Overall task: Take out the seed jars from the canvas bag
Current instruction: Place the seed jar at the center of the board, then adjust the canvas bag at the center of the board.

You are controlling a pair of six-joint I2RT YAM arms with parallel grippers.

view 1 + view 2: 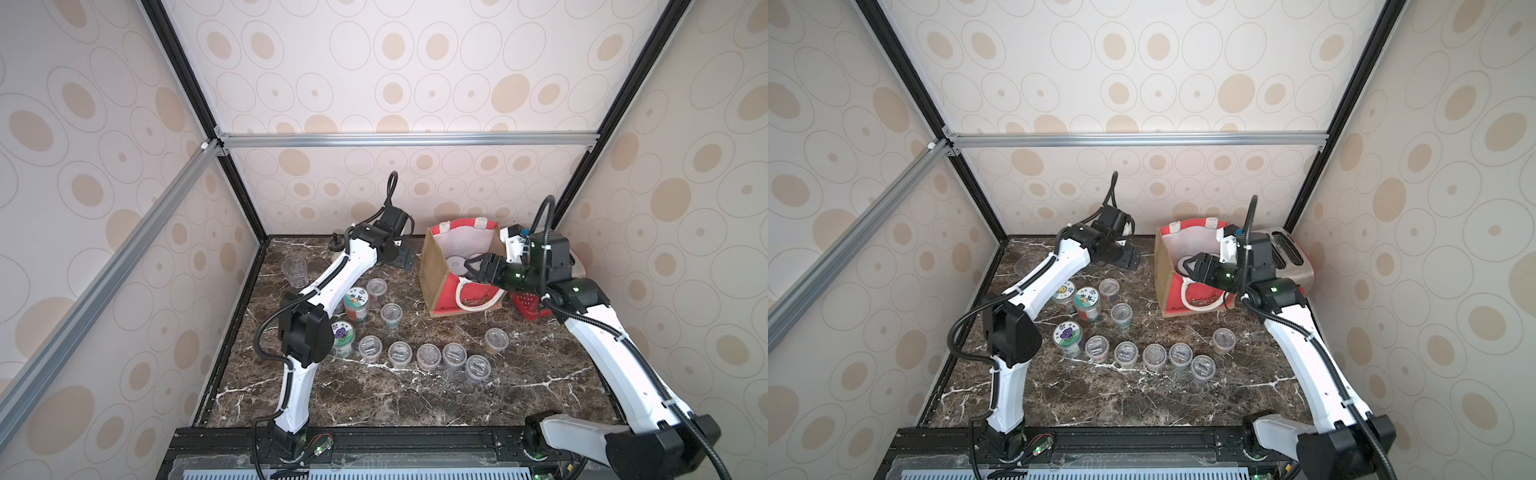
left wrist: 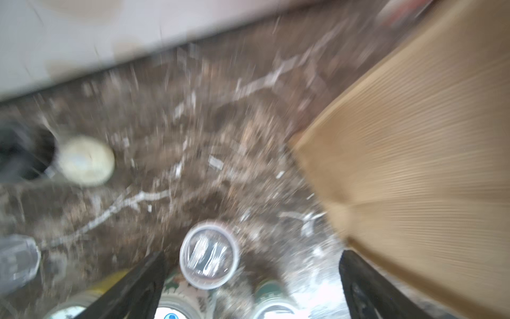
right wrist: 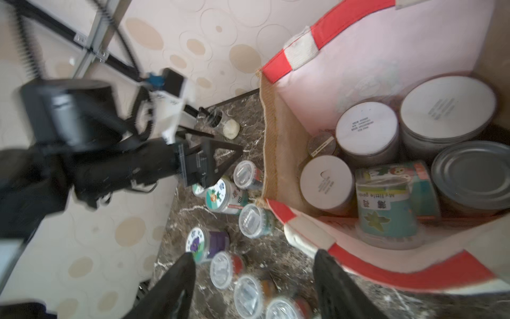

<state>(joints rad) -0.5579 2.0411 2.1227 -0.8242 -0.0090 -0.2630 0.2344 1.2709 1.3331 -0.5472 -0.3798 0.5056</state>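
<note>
The canvas bag stands open at the back right. In the right wrist view it holds several seed jars: white-lidded ones and a teal-labelled one on its side. My right gripper hovers over the bag's front rim, jaws apart with nothing between them. Several clear-lidded jars and flower-lidded jars stand on the table left of the bag. My left gripper is open above a clear-lidded jar, between those jars and the bag.
A clear tumbler and a black-knobbed shaker stand at the back left. The shaker has a pale round lower part. A silver-and-red toaster sits right of the bag, against the right wall. The marble table has bare room in front.
</note>
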